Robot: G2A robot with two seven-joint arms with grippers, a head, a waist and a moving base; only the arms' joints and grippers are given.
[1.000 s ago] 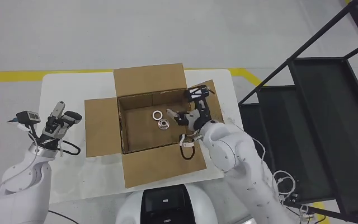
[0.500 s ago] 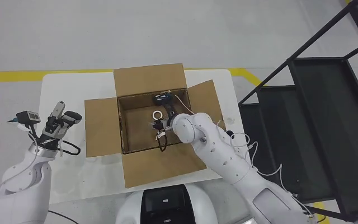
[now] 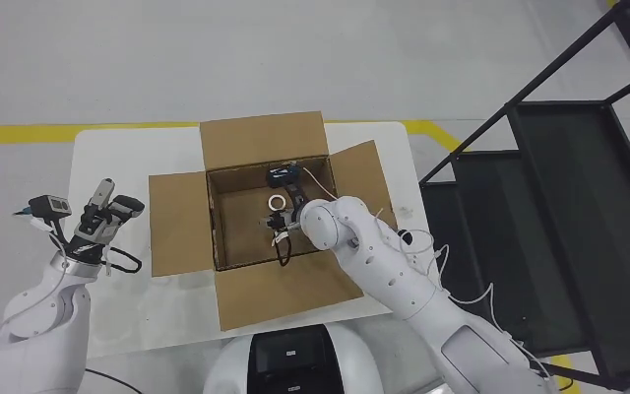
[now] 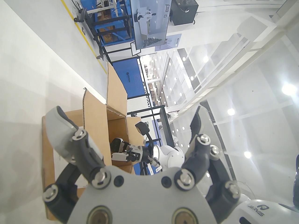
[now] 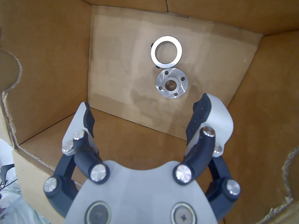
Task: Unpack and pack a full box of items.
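The right gripper (image 5: 144,104) points steeply downward, its two fingers (image 5: 205,108) spread wide apart, dark pads facing each other across the gap. The right arm (image 3: 394,276) stretches forward and inward, sharply bent, with the wrist turned down behind the fingers. The left gripper (image 4: 126,115) is held out to the side, tilted upward, its fingers (image 4: 58,122) likewise spread wide. The left arm (image 3: 44,295) is folded close behind them.

Top camera: I look straight down on the tabletop (image 3: 118,158) and the open box (image 3: 266,148). Right wrist camera: close, facing down into that box. Left wrist camera: farther off, sidelong across the tabletop at the same box.
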